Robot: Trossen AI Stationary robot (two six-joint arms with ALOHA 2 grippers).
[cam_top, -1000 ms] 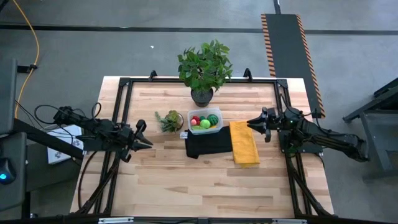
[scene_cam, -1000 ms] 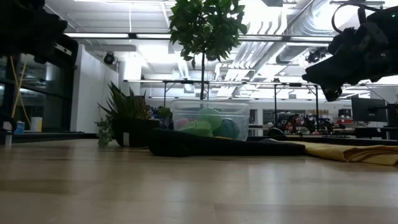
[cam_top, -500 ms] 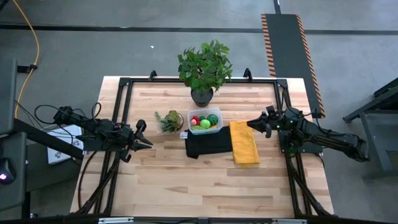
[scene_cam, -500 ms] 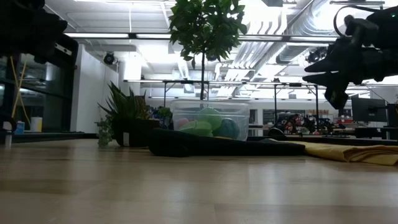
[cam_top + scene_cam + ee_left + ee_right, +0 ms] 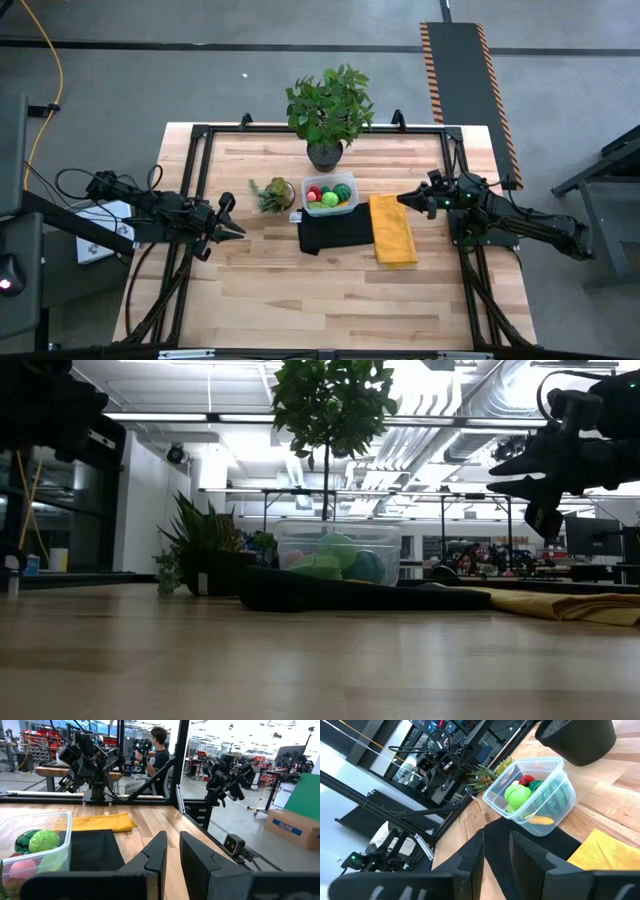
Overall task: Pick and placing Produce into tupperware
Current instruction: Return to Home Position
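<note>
The tupperware (image 5: 330,196) is a clear box that stands mid-table, at the far edge of a black cloth (image 5: 335,232). The produce (image 5: 520,795) lies inside it: a dark green striped ball, a light green piece, red berries and a yellow piece. My left gripper (image 5: 238,229) hovers at the table's left side, pointing level toward the box. Its fingers (image 5: 161,851) are shut to a narrow slit, with nothing between them. My right gripper (image 5: 401,198) hovers at the right side above the yellow cloth's edge, slightly open and holding nothing. It shows in its own view (image 5: 496,837).
A yellow cloth (image 5: 392,230) lies right of the black cloth. A big leafy potted plant (image 5: 328,110) stands at the far edge. A small spiky plant (image 5: 272,193) stands left of the box. A person (image 5: 159,750) sits beyond the table. Bare wood spreads toward the near edge.
My right gripper has rolled about its own pointing line while staying in place over the yellow cloth's edge. Its fingers have kept the same narrow gap.
</note>
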